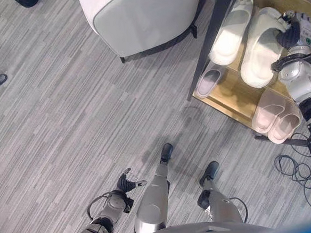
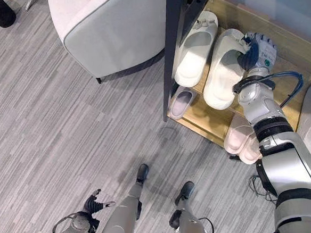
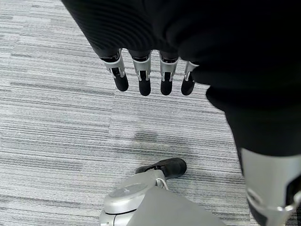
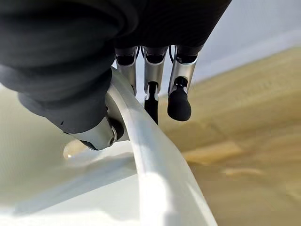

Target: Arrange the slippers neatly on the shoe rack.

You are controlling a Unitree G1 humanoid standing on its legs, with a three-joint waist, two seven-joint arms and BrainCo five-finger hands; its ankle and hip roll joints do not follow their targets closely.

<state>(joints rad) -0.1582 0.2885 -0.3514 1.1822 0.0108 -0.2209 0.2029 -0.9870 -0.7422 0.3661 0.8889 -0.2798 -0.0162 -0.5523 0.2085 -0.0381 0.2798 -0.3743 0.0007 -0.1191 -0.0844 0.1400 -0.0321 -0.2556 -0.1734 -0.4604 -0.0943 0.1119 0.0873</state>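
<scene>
From the head cameras, the right hand (image 2: 257, 48) sits up on the shoe rack (image 1: 234, 97), pinching the strap of a cream slipper (image 1: 260, 48) beside its twin (image 1: 232, 28). Right wrist view: thumb and fingers (image 4: 178, 101) clamp that strap. Left hand (image 3: 150, 75) hangs relaxed over the floor (image 3: 56, 122), fingers straight.

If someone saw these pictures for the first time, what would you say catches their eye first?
Most striking is the right hand on the wooden shoe rack, its thumb and fingers pinching the edge of a cream slipper that lies beside its mate. A pink pair sits on the lower shelf. The left hand hangs low over the grey floor, holding nothing.
</scene>
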